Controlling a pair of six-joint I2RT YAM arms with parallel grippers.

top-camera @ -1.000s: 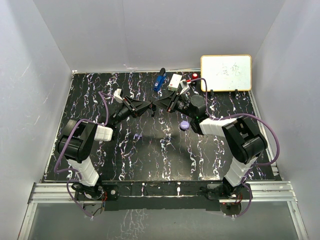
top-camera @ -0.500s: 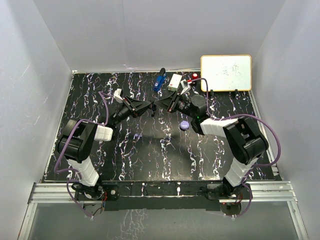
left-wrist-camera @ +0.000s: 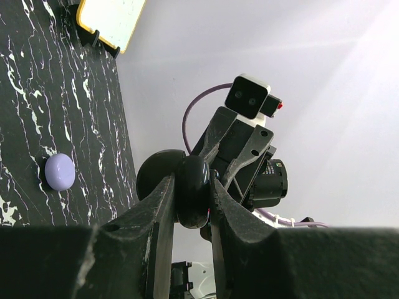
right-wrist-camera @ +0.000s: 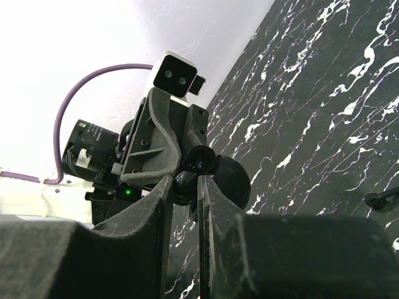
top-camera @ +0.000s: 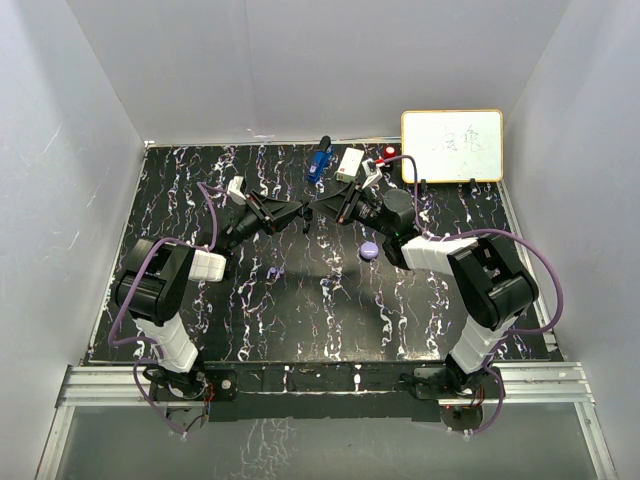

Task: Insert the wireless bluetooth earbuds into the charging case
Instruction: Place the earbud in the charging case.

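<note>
My two grippers meet tip to tip above the middle of the table. The left gripper [top-camera: 300, 212] [left-wrist-camera: 192, 187] is shut on the black round charging case [left-wrist-camera: 194, 190], whose lid [left-wrist-camera: 157, 175] stands open. Facing it, the right gripper [top-camera: 318, 207] [right-wrist-camera: 186, 187] is shut on a small glossy black earbud [right-wrist-camera: 187, 182], pressed right up against the case [right-wrist-camera: 227, 180]. I cannot tell whether the earbud sits in its socket. A lilac round case [top-camera: 368, 250] [left-wrist-camera: 60, 172] lies shut on the table. Two tiny lilac earbuds lie left of centre.
At the back stand a blue tool [top-camera: 319, 160], a white box [top-camera: 350, 163], a red item [top-camera: 388, 153] and a small whiteboard [top-camera: 452, 145] [left-wrist-camera: 112, 22]. White walls close in the black marbled table [top-camera: 300, 320] on three sides.
</note>
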